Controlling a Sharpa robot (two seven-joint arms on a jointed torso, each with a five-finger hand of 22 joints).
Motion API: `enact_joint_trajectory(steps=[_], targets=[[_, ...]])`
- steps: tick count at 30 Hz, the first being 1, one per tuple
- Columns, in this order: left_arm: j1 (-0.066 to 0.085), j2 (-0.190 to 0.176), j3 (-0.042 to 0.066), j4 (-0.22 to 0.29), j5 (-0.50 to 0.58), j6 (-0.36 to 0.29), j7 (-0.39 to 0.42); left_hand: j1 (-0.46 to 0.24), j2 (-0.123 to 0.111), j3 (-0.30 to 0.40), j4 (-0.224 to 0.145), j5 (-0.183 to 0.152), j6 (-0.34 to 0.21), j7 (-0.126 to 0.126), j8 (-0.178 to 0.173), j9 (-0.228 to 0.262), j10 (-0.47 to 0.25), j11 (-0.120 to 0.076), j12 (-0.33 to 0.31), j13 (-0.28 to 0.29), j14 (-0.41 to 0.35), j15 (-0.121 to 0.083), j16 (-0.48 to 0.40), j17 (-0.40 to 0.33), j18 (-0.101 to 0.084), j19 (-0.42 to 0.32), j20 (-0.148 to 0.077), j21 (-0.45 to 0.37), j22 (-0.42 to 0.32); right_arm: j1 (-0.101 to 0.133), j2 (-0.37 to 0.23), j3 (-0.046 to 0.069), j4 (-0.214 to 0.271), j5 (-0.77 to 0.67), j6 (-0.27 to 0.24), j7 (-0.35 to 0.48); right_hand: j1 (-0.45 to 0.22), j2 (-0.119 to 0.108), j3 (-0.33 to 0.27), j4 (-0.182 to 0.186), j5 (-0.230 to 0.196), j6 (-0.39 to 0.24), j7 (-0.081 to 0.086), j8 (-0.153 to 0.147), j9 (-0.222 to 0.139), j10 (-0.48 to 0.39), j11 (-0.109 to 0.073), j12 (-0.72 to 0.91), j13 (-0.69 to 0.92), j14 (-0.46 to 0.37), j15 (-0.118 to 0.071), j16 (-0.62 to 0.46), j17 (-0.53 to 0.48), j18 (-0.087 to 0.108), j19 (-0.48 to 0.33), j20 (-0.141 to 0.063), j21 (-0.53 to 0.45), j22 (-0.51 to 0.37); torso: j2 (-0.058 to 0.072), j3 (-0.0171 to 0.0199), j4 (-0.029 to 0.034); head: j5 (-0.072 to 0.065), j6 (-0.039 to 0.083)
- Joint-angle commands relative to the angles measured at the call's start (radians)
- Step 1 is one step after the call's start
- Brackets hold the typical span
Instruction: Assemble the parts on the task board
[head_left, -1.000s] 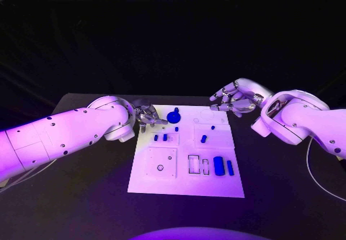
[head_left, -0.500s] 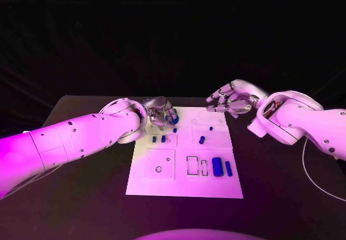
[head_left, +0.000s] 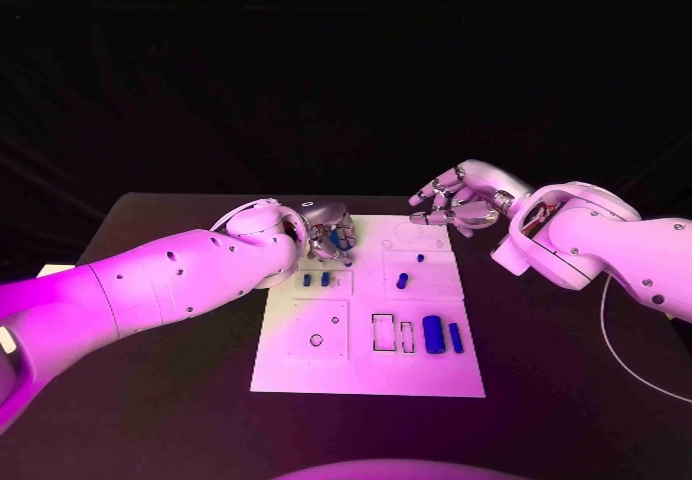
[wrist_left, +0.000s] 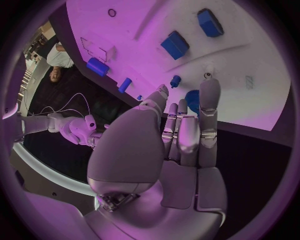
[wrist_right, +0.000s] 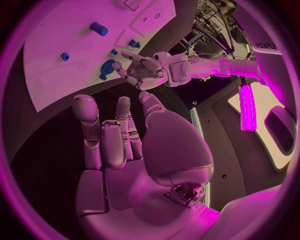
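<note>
Since a second ago the left hand (head_left: 326, 224) has swung in over the far left corner of the white plastic task board (head_left: 368, 375), from beside that edge to above the round blue knob-like part (wrist_left: 193, 100) there; the right hand (head_left: 459, 204) has barely shifted.

Fingers first: the left hand's silver fingers (wrist_left: 209, 102) reach forward close together, their tips just at the round blue part, which lies straight ahead of them and slightly beneath; whether they have closed on it I cannot tell, since the fingers hide the contact. A small blue peg (wrist_left: 175, 80) stands just beside that round part, nearer the board's middle; farther along the board from it lie two blue blocks (wrist_left: 175, 44), then, toward the near edge, the long blue bars (head_left: 434, 333) beside their rectangular slots.

The right hand hovers off the board's far right corner, above the black desk (head_left: 173, 330), fingers spread and loosely curled, holding nothing; it is well apart from the round part, so the left hand is clearly the nearer one for the coming grasp.
</note>
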Motion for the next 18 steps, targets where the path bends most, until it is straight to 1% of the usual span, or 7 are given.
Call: enact_joint_trajectory(steps=[1, 3, 6, 9, 13, 18], targets=[[-0.004, 0.013, 0.000, -0.014, -0.059, 0.063, -0.021, -0.012, 0.004, -0.002, 0.005, -0.007, 0.017, 0.000, -0.008, -0.010, 0.014, 0.000, -0.007, -0.013, 0.021, -0.002, 0.041, 0.044, -0.021, 0.024, -0.002, 0.079, 0.070, 0.000, 0.002, 0.000, 0.000, 0.000, 0.006, 0.007, 0.003, 0.005, 0.003, 0.005, 0.006, -0.005, 0.000, 0.005, -0.001, -0.007, -0.001, 0.005, -0.002, 0.029, -0.004, -0.003, 0.001, 0.010, -0.003, -0.003, -0.006, -0.001, 0.000, 0.0006, -0.0001, -0.002, 0.001], [-0.006, 0.018, 0.000, -0.019, -0.062, 0.071, -0.023, -0.010, 0.006, 0.000, 0.004, -0.007, 0.025, -0.001, -0.010, -0.014, 0.021, -0.001, -0.010, -0.018, 0.027, -0.003, 0.053, 0.055, -0.025, 0.031, -0.003, 0.107, 0.096, 0.000, 0.002, 0.000, 0.000, 0.000, 0.006, 0.007, 0.004, 0.006, 0.003, 0.006, 0.007, -0.005, 0.000, 0.005, -0.001, -0.008, -0.001, 0.005, -0.002, 0.029, -0.004, -0.002, 0.001, 0.010, -0.003, -0.003, -0.006, -0.001, 0.000, 0.0006, -0.0006, -0.004, 0.000], [-0.009, 0.024, 0.000, -0.025, -0.064, 0.077, -0.018, -0.006, 0.011, 0.005, 0.002, -0.007, 0.031, -0.003, -0.013, -0.018, 0.031, -0.003, -0.012, -0.023, 0.032, -0.005, 0.061, 0.062, -0.028, 0.036, -0.004, 0.127, 0.114, -0.001, 0.001, 0.000, 0.000, 0.000, 0.006, 0.007, 0.004, 0.006, 0.003, 0.006, 0.007, -0.005, 0.000, 0.005, -0.001, -0.008, -0.001, 0.005, -0.002, 0.029, -0.004, -0.002, 0.001, 0.010, -0.003, -0.003, -0.006, -0.001, 0.000, 0.0001, 0.0013, -0.005, -0.002], [-0.011, 0.027, 0.000, -0.027, -0.065, 0.080, -0.013, -0.004, 0.015, 0.011, 0.001, -0.006, 0.037, -0.005, -0.017, -0.021, 0.043, -0.006, -0.016, -0.029, 0.035, -0.007, 0.068, 0.069, -0.030, 0.041, -0.006, 0.147, 0.133, 0.000, 0.001, 0.000, 0.001, 0.000, 0.005, 0.007, 0.005, 0.007, 0.004, 0.006, 0.008, -0.005, 0.000, 0.005, -0.001, -0.008, -0.001, 0.005, -0.002, 0.029, -0.004, -0.002, 0.002, 0.010, -0.003, -0.003, -0.006, 0.000, 0.001, 0.0006, 0.0004, -0.004, -0.005], [-0.013, 0.032, 0.000, -0.029, -0.066, 0.084, -0.011, 0.000, 0.017, 0.019, -0.002, -0.006, 0.045, -0.008, -0.023, -0.026, 0.059, -0.010, -0.022, -0.037, 0.041, -0.011, 0.077, 0.076, -0.035, 0.048, -0.009, 0.180, 0.164, 0.000, 0.000, 0.000, 0.002, 0.000, 0.005, 0.007, 0.005, 0.007, 0.004, 0.006, 0.008, -0.005, 0.000, 0.005, -0.001, -0.008, -0.001, 0.005, -0.002, 0.029, -0.004, -0.002, 0.002, 0.010, -0.003, -0.003, -0.006, 0.000, 0.000, 0.0000, 0.0007, -0.005, -0.007], [-0.015, 0.041, 0.000, -0.038, -0.069, 0.091, -0.013, 0.015, 0.026, 0.042, -0.012, -0.005, 0.058, -0.011, -0.029, -0.030, 0.079, -0.014, -0.031, -0.046, 0.046, -0.015, 0.084, 0.080, -0.041, 0.056, -0.012, 0.221, 0.201, 0.000, 0.000, 0.000, 0.003, 0.000, 0.005, 0.007, 0.005, 0.007, 0.004, 0.006, 0.008, -0.005, 0.000, 0.005, -0.001, -0.008, -0.001, 0.005, -0.002, 0.029, -0.004, -0.002, 0.002, 0.010, -0.003, -0.003, -0.006, 0.000, 0.000, 0.0001, 0.0007, -0.006, -0.008]])
